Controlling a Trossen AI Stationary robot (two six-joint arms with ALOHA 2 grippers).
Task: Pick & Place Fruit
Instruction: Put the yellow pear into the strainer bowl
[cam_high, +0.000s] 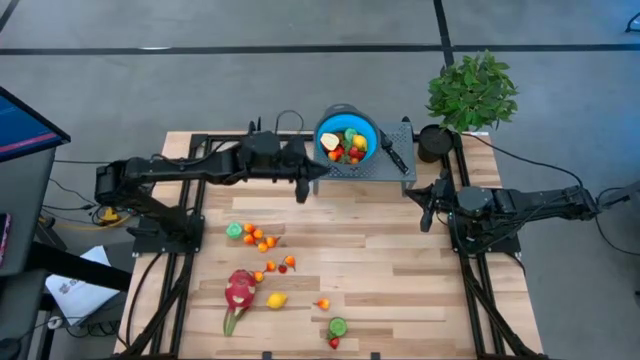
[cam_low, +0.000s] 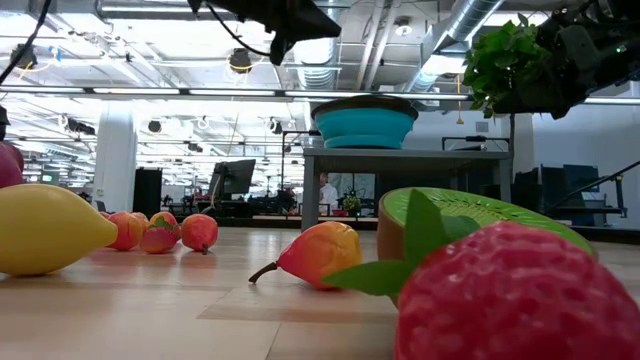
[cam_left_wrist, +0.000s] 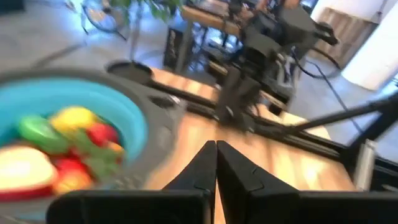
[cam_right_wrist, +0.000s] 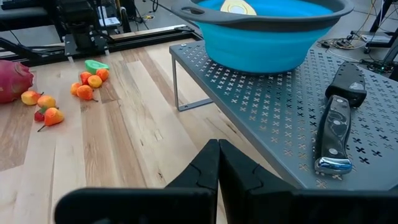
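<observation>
Left gripper, shut and empty beside the bowl, must next fetch another fruit; right gripper waits shut.

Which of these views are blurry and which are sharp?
Left wrist view: smeared throughout, the blue bowl and its fruit soft. Low view: the near strawberry fills the corner, out of focus. High view and right wrist view: crisp, the knife clear on the grey rack.

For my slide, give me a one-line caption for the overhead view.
Left gripper shut beside the blue bowl of fruit, toy fruits scattered on the table.
</observation>
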